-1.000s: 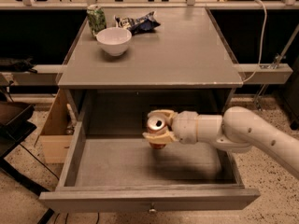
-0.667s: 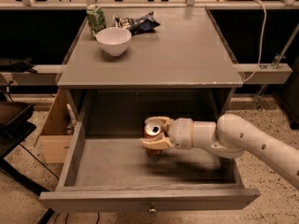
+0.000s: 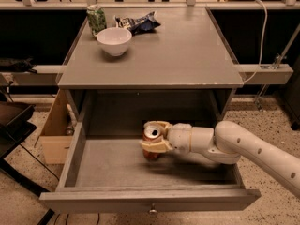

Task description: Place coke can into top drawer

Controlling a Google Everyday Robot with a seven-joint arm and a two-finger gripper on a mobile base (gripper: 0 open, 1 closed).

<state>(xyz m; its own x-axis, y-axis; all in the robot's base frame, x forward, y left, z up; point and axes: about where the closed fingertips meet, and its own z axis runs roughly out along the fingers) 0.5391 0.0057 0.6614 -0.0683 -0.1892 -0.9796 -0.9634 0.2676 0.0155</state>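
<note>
The top drawer [image 3: 150,199] of the grey cabinet is pulled fully open, with its flat front panel and small knob at the bottom of the view. The gripper [image 3: 153,137] reaches in from the right on the white arm. It is opening around the coke can [image 3: 151,142], a red can with a silver top. The can stands upright, low inside the drawer near the middle, at or just above the drawer floor.
On the cabinet top [image 3: 178,50] stand a green can [image 3: 96,18], a white bowl [image 3: 114,41] and a crumpled chip bag [image 3: 138,22] at the back left. A wooden box [image 3: 54,135] sits on the floor left of the drawer.
The gripper has carried the coke can lower into the drawer.
</note>
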